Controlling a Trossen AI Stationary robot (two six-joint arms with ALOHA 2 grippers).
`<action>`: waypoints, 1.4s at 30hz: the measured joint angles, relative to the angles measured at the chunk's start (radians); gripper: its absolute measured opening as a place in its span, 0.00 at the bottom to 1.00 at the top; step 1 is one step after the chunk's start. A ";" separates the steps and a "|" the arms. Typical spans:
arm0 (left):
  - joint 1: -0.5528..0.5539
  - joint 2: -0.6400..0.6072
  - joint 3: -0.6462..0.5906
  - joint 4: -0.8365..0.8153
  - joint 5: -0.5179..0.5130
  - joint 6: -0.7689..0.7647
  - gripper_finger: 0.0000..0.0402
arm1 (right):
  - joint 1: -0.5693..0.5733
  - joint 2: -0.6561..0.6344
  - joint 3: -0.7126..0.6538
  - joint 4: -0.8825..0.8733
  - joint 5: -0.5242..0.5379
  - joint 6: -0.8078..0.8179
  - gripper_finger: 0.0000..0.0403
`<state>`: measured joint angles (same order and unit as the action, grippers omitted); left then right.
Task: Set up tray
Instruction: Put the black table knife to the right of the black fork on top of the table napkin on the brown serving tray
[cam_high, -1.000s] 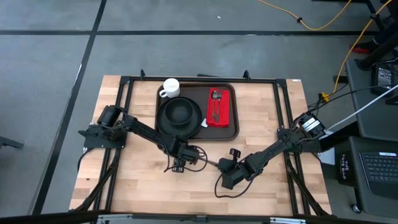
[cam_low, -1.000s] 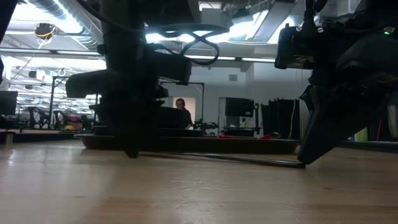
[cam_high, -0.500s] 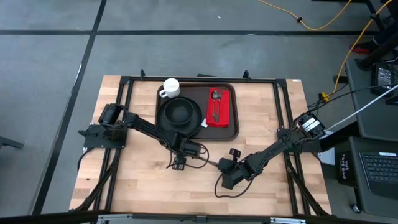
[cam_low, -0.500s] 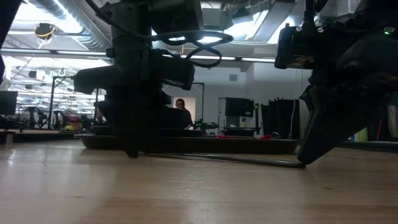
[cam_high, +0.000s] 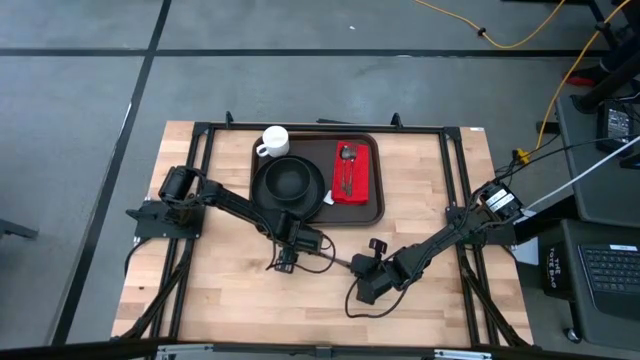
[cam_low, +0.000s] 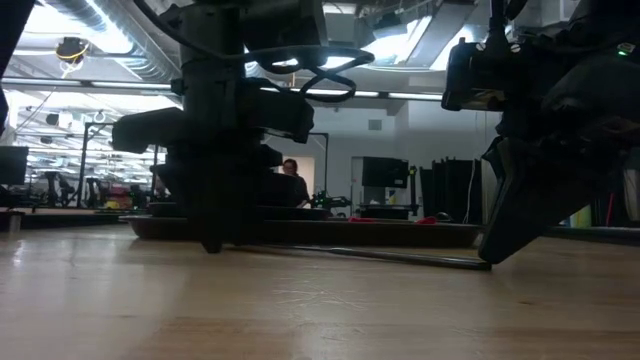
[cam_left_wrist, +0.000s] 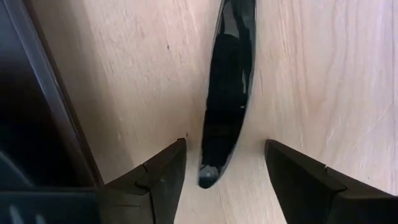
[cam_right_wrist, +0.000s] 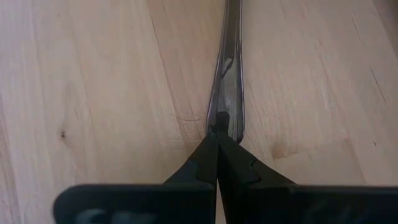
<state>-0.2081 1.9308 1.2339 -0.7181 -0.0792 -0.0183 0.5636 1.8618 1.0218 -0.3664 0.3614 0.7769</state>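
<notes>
Dark brown rectangular tray (cam_high: 318, 178) with rounded corners and a raised rim, lying flat at the middle of the desk's (cam_high: 210, 290) far edge. On it: a round black plate (cam_high: 289, 186), a white cup (cam_high: 273, 141) at its far left corner, and a red napkin (cam_high: 354, 172) carrying cutlery (cam_high: 346, 168) on its right half. In the low view the tray shows only as a thin dark band.

My left end effector (cam_left_wrist: 221, 163) stands just off the tray's near edge, pointing down, fingers spread wide to either side of the tip of a slim shiny utensil (cam_left_wrist: 227, 93) lying on the wood, not gripping it.

My right end effector (cam_right_wrist: 216, 144) rests toward the desk's near edge, fingers pressed together, their tips at the utensil's other end.
</notes>
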 joint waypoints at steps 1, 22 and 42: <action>0.000 0.000 0.000 0.000 0.000 0.005 0.51 | 0.000 0.000 0.000 0.000 0.000 0.000 0.01; 0.000 0.001 0.000 -0.002 -0.007 0.008 0.22 | 0.000 0.000 0.000 -0.001 0.000 0.000 0.01; 0.000 -0.001 0.000 -0.002 -0.006 0.051 0.17 | 0.000 0.000 0.000 -0.002 0.000 -0.003 0.01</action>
<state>-0.2077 1.9301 1.2335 -0.7200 -0.0853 0.0326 0.5636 1.8618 1.0218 -0.3683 0.3618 0.7738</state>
